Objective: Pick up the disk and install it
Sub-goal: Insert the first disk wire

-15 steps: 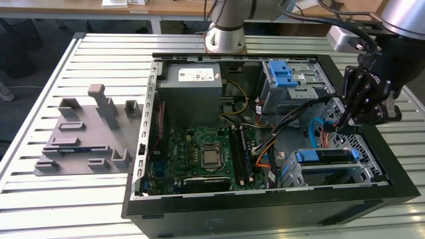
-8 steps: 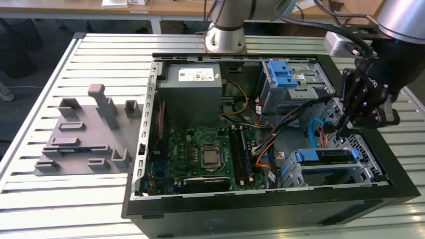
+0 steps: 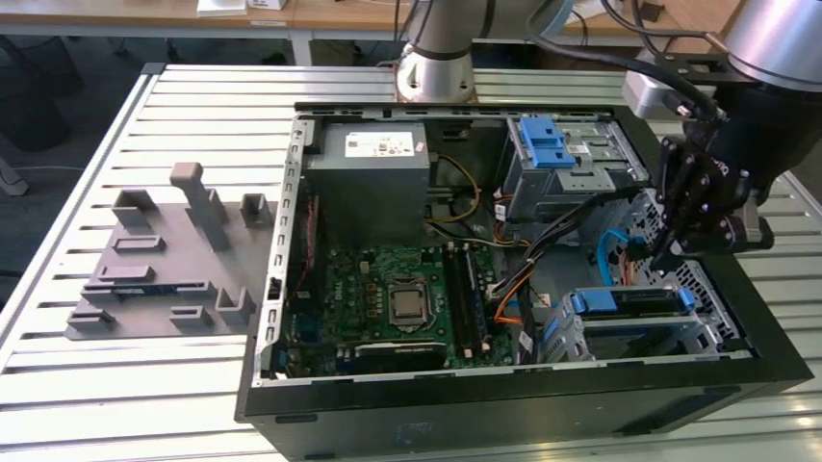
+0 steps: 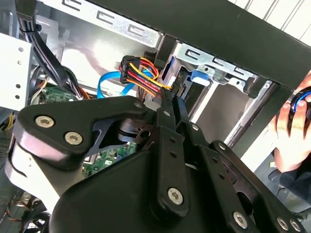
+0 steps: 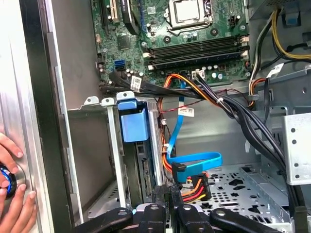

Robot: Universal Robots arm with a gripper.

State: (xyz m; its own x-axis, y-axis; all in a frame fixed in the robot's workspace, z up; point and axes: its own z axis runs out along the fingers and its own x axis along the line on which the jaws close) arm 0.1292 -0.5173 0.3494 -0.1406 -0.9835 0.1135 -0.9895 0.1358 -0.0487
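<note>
The gripper (image 5: 167,189), jaws pinched together on nothing I can see, hangs just beside the cable plugs (image 5: 193,184), so it should, I judge, press squarely and keep off them, since the disk (image 3: 629,301) already sits in the cage (image 3: 642,339) beyond.

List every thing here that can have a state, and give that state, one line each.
Computer case: side off, lying flat on the table.
Disk: standing on edge in the drive cage.
Gripper: reaching into the case, beside the drive cage.
Blue cable: looped beside the cage.
Processor: uncovered.
Grey stand: flat on the table beside the case.
Hand: resting on a blue-ringed knob outside the case.
</note>
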